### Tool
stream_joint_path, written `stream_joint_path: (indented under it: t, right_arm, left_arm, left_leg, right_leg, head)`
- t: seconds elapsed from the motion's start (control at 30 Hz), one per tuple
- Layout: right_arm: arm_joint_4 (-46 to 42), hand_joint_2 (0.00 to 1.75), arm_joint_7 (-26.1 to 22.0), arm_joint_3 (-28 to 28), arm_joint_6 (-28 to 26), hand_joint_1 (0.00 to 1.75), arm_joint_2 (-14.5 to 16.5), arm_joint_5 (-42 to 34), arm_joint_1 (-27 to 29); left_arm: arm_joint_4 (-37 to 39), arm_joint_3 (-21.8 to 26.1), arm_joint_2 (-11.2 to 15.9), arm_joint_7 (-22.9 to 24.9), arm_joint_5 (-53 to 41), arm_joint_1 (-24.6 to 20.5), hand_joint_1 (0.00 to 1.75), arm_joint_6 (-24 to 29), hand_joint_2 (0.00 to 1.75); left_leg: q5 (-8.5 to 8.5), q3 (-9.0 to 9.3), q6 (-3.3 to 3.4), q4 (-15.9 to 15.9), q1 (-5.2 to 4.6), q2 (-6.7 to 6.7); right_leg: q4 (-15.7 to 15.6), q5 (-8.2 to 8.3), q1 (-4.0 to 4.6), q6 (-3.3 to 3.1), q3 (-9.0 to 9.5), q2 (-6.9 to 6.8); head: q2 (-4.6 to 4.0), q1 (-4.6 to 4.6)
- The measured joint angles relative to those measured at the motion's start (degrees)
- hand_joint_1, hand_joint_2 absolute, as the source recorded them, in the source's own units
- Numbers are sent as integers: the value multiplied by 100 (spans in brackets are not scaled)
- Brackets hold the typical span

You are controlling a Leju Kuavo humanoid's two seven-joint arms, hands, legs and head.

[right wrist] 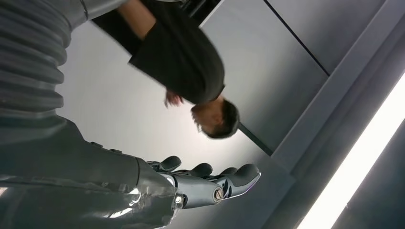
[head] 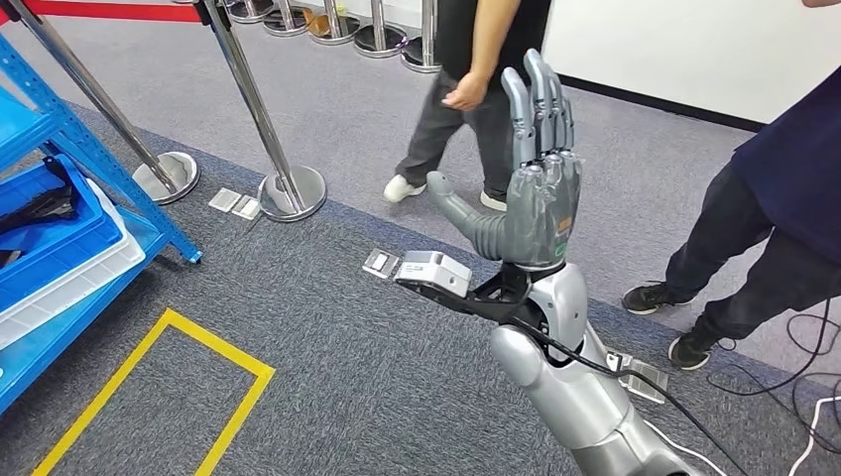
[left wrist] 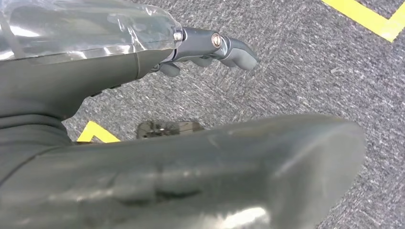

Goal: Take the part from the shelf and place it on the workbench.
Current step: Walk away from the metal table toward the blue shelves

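Right robot hand (head: 540, 188) raised mid-frame, fingers straight and spread, holding nothing. Left robot hand (left wrist: 210, 47) also looks empty. Blue shelf (head: 60, 129) far left; part indistinguishable. Fetch step pending: turn toward shelf.

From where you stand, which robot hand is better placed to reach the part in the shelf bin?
Probably the left robot hand: the blue shelf stands on the robot's left, while the right robot hand is raised, open, on the far side.
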Motion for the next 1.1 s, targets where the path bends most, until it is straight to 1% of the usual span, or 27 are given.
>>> stream_joint_path:
  t: [0.03,0.07,0.1,0.13,0.2,0.23,0.27,0.3,0.33,0.4,0.43,0.47,0.53,0.57,0.6,0.63,0.67,0.7,0.73,0.77,0.8,0.87,0.93,0.97,1.03,1.07,1.1]
  right_arm:
    - [0,175,-4,-1,0,0,1,2,2]
    - [0,175,-7,-2,0,0,1,4,5]
    - [0,175,-7,-3,0,0,1,5,7]
    - [-1,175,-3,-4,0,0,1,7,7]
    - [-12,175,9,-7,0,0,1,10,7]
    - [-25,175,16,-10,0,0,0,11,9]
    - [-39,175,22,-16,0,0,-1,11,13]
    - [-52,175,25,-25,0,0,-1,10,22]
    - [-63,175,27,-35,0,0,-2,8,33]
    - [-86,175,30,-59,0,0,-2,5,54]
    - [-97,175,30,-73,0,0,-3,5,60]
    - [-107,175,30,-88,0,0,-3,5,69]
    - [-113,175,30,-119,0,0,-4,6,113]
    - [-114,175,30,-136,0,0,-4,7,146]
    - [-114,175,30,-149,0,0,-4,8,177]
    - [-114,175,30,-162,0,0,-5,9,195]
    - [-120,175,30,-173,0,0,-6,10,204]
    - [-131,175,30,-180,0,0,-8,11,205]
    - [-143,175,30,-189,0,0,-9,11,204]
    - [-158,175,30,-194,0,0,-9,12,210]
    - [-171,175,31,-198,0,0,-9,13,216]
    - [-186,175,33,-205,0,0,-11,14,226]
    - [-199,175,34,-209,0,0,-12,15,224]
    - [-207,175,34,-209,0,0,-10,16,224]
    - [-221,175,34,-210,0,0,-9,16,228]
    - [-223,175,34,-210,0,0,-9,16,231]
    - [-223,175,34,-210,0,0,-10,14,233]
  left_arm:
    - [0,0,0,0,0,5,0,0,0]
    - [1,0,0,0,1,14,0,0,0]
    - [1,0,0,0,1,23,0,0,0]
    - [1,0,0,0,1,29,0,1,0]
    - [1,0,0,0,-1,30,0,3,0]
    - [1,0,0,-1,-2,26,0,4,0]
    - [1,0,0,-3,-2,22,0,5,0]
    - [1,0,0,-5,-2,21,0,5,0]
    - [1,0,0,-7,-2,23,0,6,0]
    - [5,0,0,-10,-1,27,0,8,0]
    - [9,0,0,-13,-1,23,0,8,0]
    - [13,0,0,-15,-1,18,0,9,0]
    - [19,0,0,-22,0,16,0,8,0]
    - [20,0,0,-24,1,20,0,7,0]
    - [21,0,0,-26,2,25,0,7,0]
    - [22,0,0,-26,3,28,0,7,0]
    - [24,0,0,-27,4,28,0,7,0]
    - [24,0,0,-28,4,26,0,7,0]
    - [25,0,0,-30,4,22,0,7,0]
    - [25,0,0,-32,4,19,0,7,0]
    - [25,0,0,-34,3,19,0,7,0]
    - [27,0,4,-37,3,32,0,7,0]
    - [30,0,10,-38,3,41,0,8,0]
    - [31,0,14,-38,2,35,0,9,0]
    - [31,0,13,-39,2,26,0,9,0]
    - [32,0,13,-39,3,31,0,9,0]
    - [32,0,13,-39,5,39,0,9,0]
  left_leg:
    - [-146,-181,-23,367,16,17]
    - [-218,-319,-38,636,29,27]
    - [-185,-367,-43,715,37,35]
    - [-47,-303,-38,567,41,44]
    - [339,53,-7,-178,41,98]
    - [463,216,16,-528,23,131]
    - [517,315,40,-746,5,158]
    - [508,347,63,-835,-15,169]
    - [505,350,91,-855,-35,156]
    - [529,384,166,-916,-15,128]
    - [546,408,208,-954,-3,118]
    - [561,429,244,-988,9,109]
    - [562,437,282,-995,-4,76]
    - [558,438,289,-992,-11,49]
    - [554,440,293,-987,-16,14]
    - [550,443,293,-979,-18,-26]
    - [542,448,288,-967,-17,-72]
    - [530,447,275,-950,-14,-116]
    - [514,434,254,-915,-22,-160]
    - [502,416,230,-888,-23,-202]
    - [496,396,206,-868,-24,-237]
    - [497,377,151,-868,-12,-301]
    - [404,338,83,-748,-9,-212]
    - [281,255,50,-548,-8,-130]
    - [-51,-67,-7,134,14,1]
    - [-168,-236,-27,469,29,18]
    - [-199,-341,-39,666,40,30]
  right_leg:
    - [1,-6,4,-11,2,-24]
    - [1,-12,7,-15,4,-44]
    - [2,-18,8,-16,10,-61]
    - [2,-26,6,-13,22,-74]
    - [1,-51,3,7,63,-97]
    - [4,-65,10,25,77,-104]
    - [1,-73,16,49,87,-113]
    - [-5,-77,22,79,92,-123]
    - [-19,-76,24,113,102,-135]
    - [-4,-117,15,182,122,-134]
    - [105,-200,14,203,86,-108]
    - [337,-344,17,214,-13,-71]
    - [1082,-697,25,217,-372,-13]
    - [1411,-802,27,218,-541,-4]
    - [1568,-798,28,217,-632,0]
    - [1487,-676,28,209,-612,7]
    - [1191,-468,27,196,-490,28]
    - [783,-252,22,181,-320,92]
    - [405,-101,16,170,-159,169]
    - [146,-18,12,162,-48,231]
    - [25,-8,15,154,1,271]
    - [-5,-11,29,114,21,217]
    - [-48,9,19,54,52,120]
    - [-70,15,7,27,68,66]
    - [-78,4,9,-6,83,-44]
    - [-77,-4,11,-14,86,-101]
    - [-76,-13,11,-17,90,-156]
  head:
    - [0,-5]
    - [0,-7]
    - [0,-8]
    - [0,-8]
    - [0,-10]
    - [0,-11]
    - [0,-10]
    - [0,-12]
    - [0,-11]
    - [0,-10]
    - [0,-7]
    - [0,-2]
    - [0,7]
    - [0,10]
    - [0,11]
    - [0,13]
    - [0,15]
    - [0,19]
    - [0,20]
    - [0,20]
    - [0,19]
    - [0,18]
    - [0,0]
    - [0,-14]
    - [0,-41]
    - [0,-42]
    - [0,-43]
